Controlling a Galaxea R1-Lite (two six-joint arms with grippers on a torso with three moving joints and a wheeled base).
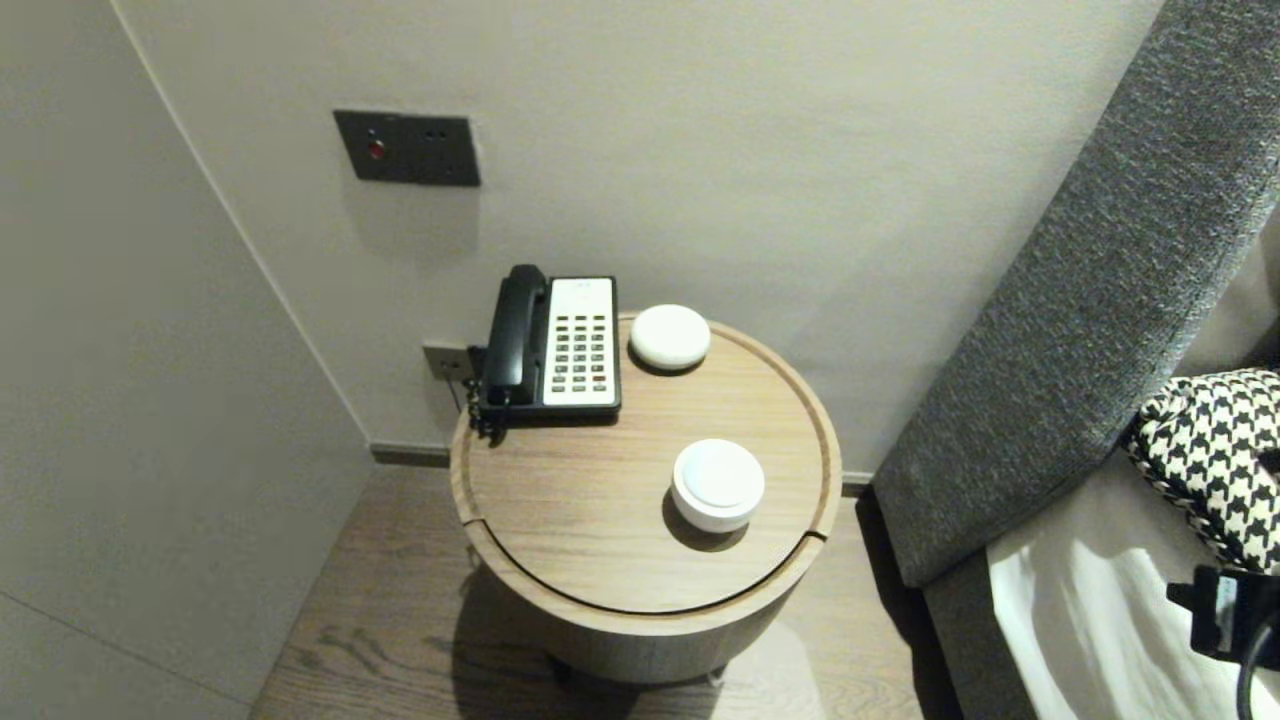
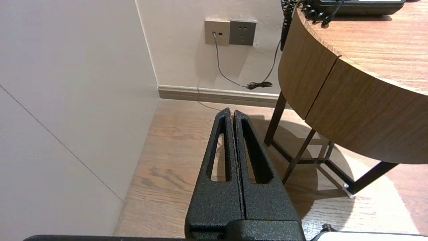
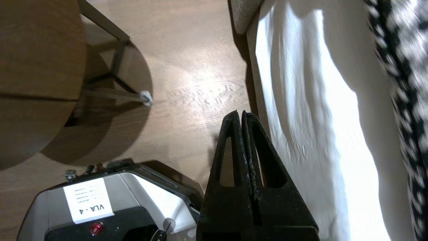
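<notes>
A round wooden side table [image 1: 560, 540] carries a black-and-white desk phone [image 1: 552, 345], a white domed puck [image 1: 669, 338] at the back and a white lidded round container [image 1: 717, 484] nearer the front. My left gripper [image 2: 231, 112] is shut and empty, low over the wooden floor to the left of the table. My right gripper [image 3: 240, 113] is shut and empty, over the floor beside the white bed sheet [image 3: 301, 100]. Only a black piece of the right arm [image 1: 1222, 612] shows at the lower right of the head view.
A grey upholstered headboard [image 1: 1080, 300] and a houndstooth cushion [image 1: 1215, 450] stand right of the table. Walls close in at the left and back, with a wall switch panel [image 1: 407, 148] and a socket [image 2: 230, 32] with a cable. My own base [image 3: 100, 204] is below the right gripper.
</notes>
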